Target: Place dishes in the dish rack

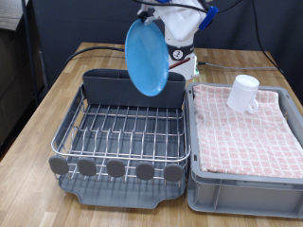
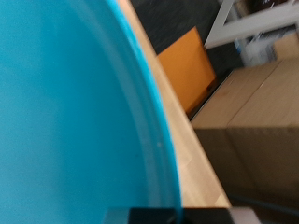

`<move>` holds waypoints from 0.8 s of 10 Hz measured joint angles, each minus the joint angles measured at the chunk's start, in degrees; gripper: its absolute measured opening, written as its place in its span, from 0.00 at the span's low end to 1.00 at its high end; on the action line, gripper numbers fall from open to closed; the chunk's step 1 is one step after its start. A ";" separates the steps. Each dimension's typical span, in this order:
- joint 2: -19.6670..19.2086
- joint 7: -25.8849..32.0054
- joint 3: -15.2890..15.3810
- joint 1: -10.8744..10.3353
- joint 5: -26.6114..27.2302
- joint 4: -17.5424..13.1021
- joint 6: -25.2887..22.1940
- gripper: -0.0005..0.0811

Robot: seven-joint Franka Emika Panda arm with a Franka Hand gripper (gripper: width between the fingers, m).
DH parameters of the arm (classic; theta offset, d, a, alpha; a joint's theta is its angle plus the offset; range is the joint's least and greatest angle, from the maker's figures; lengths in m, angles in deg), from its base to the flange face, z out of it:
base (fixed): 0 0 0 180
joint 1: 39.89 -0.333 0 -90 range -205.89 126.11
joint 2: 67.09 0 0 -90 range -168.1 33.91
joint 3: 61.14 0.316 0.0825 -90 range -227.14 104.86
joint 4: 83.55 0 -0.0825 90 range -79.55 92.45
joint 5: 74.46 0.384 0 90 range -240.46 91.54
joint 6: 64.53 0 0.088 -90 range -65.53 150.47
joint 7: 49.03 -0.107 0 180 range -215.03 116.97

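The light-blue plate (image 1: 146, 59) hangs tilted on edge in the air above the back of the dish rack (image 1: 123, 142), over its tall grey cutlery box (image 1: 131, 90). The gripper (image 1: 159, 17) is at the plate's upper rim and shut on it; its fingers show at the rim. In the wrist view the plate (image 2: 75, 112) fills most of the picture. The white mug (image 1: 243, 93) stands on the pink checked cloth (image 1: 246, 132) in the grey bin at the exterior view's right. A thin brown handle, likely the wooden spoon's, shows beside the plate.
The rack's silver wire grid (image 1: 128, 132) holds nothing, with round tabs (image 1: 115, 168) along its near edge. The wooden table (image 1: 57, 90) shows at the left. The robot base (image 1: 182, 47) stands behind the rack. Cardboard boxes (image 2: 252, 112) show in the wrist view.
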 joint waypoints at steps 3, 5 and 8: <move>0.73 7.77 -1.74 0.37 -7.10 -0.14 4.64 0.02; 0.58 10.65 -2.59 0.70 -9.48 -0.29 4.43 0.02; -0.01 12.84 -3.64 0.93 -12.97 -0.31 4.36 0.02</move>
